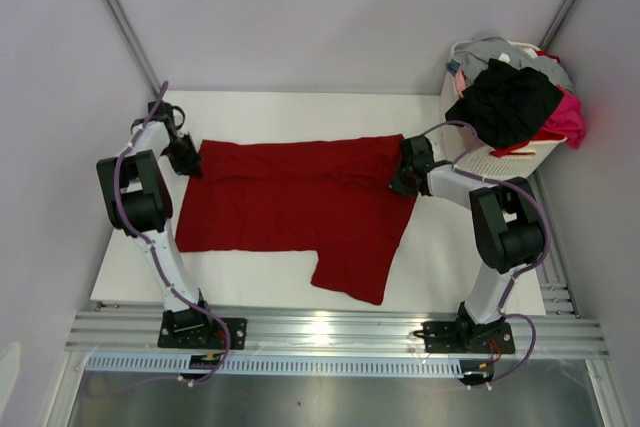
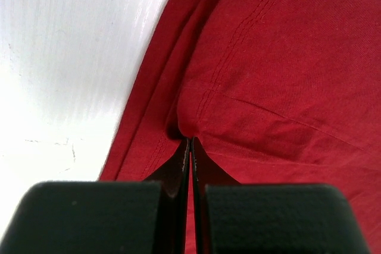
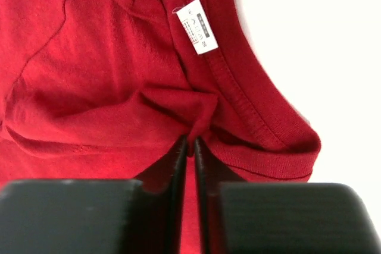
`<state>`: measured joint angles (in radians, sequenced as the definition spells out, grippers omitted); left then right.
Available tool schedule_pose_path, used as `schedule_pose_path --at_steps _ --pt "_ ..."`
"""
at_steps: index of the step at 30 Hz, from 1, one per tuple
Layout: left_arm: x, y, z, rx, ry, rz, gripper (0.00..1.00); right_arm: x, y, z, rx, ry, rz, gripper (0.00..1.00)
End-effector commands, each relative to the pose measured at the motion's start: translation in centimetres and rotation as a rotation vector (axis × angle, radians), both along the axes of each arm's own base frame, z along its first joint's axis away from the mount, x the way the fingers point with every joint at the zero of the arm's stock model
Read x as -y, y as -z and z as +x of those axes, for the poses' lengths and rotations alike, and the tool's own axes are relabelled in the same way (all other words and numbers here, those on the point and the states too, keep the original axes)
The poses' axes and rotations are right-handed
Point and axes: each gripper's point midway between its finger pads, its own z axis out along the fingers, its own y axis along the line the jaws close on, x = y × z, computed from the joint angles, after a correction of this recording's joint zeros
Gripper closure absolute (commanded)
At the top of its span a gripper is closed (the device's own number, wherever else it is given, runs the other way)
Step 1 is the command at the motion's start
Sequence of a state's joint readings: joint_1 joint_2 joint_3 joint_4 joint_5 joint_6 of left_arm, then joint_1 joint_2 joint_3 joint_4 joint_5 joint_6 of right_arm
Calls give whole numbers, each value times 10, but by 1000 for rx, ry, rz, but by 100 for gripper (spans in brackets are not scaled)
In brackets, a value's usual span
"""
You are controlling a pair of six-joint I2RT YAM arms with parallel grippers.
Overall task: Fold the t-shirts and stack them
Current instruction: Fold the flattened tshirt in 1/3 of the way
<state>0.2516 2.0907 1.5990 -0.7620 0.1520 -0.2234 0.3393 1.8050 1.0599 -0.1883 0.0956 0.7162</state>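
Here the dark red t-shirt (image 1: 290, 207) is seen spread flat across the white surface (image 1: 260, 112), stretched sideways between the two arms, with one short sleeve (image 1: 355, 267) pointing toward the near edge. It is plain, with double stitching along a seam and a ribbed collar (image 3: 250, 87) bearing a small white label (image 3: 198, 26). The left arm's jaws are closed tight on a raised fold at the shirt's left edge. The right arm's jaws are pressed nearly together on a bunched pinch of cloth just beside the collar. At the far right corner a white basket (image 1: 470, 152) is heaped with a black t-shirt (image 1: 505, 102), a pink one (image 1: 570, 122) and a grey one (image 1: 490, 47).
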Motion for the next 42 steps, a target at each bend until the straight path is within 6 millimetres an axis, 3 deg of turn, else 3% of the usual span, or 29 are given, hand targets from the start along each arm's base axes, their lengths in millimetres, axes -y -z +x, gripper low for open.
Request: schedule_pose_path --at_steps 1,5,6,11,12,18,20,29,35,42 --pt "-2 -18 7 65 20 -2 100 -1 -17 17 68 -1 -39 100" --pt "3 -23 9 67 22 -43 100 -1 -34 23 95 -47 -107 100" --pt "7 -26 10 79 29 -66 100 -1 -49 29 137 -71 -140 100" --pt "2 -61 21 150 34 -35 99 3 -90 43 215 -117 -175 100" --pt "-2 -76 31 191 35 -21 100 3 -99 48 224 -121 -168 100" --pt "-18 -119 38 260 37 39 100 5 -110 46 232 -170 -192 100" --pt "-20 -128 37 277 43 52 100 16 -114 46 235 -162 -238 100" --pt "-30 -135 27 282 27 87 100 53 -159 35 304 -98 -248 100" --pt "-26 -116 17 244 33 72 100 47 -143 14 262 -113 -183 100" --pt "-30 -87 4 182 22 92 100 41 -101 -23 159 -99 -94 100"
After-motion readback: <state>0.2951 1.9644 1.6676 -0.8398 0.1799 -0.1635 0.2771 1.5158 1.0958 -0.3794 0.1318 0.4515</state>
